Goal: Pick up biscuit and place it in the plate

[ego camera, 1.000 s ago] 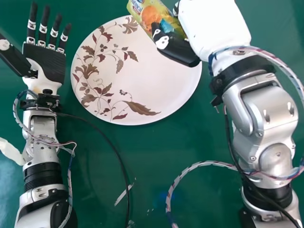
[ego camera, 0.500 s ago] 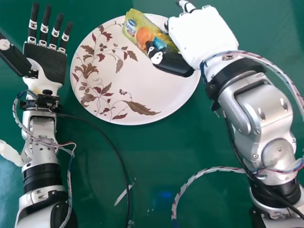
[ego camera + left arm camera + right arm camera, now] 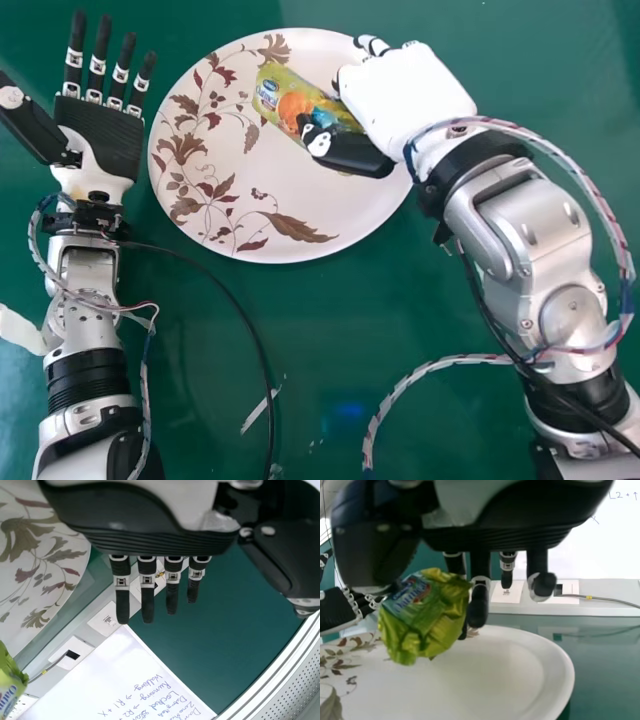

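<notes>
My right hand (image 3: 410, 95) is over the right part of the round plate (image 3: 290, 200), its thumb and fingers pinching the yellow-green biscuit packet (image 3: 295, 100). In the right wrist view the packet (image 3: 427, 615) hangs between the thumb and fingers of my right hand (image 3: 479, 600), above the plate (image 3: 510, 675). Left of the plate lies my left hand (image 3: 100, 135), palm up with its fingers straight. The left wrist view has the straight fingers of my left hand (image 3: 147, 587), the plate's flowered part (image 3: 45, 555) and the packet (image 3: 10, 680).
A green table (image 3: 300, 340) lies under both arms. A black cable (image 3: 245, 325) runs from the left wrist across it, and a looped striped cable (image 3: 400, 385) hangs by the right arm. Wall sockets (image 3: 72, 652) and a whiteboard (image 3: 125, 685) stand beyond the table.
My right hand has moved left and down in the head view, carrying the packet from the plate's upper edge to over its inner part. The left hand has barely shifted.
</notes>
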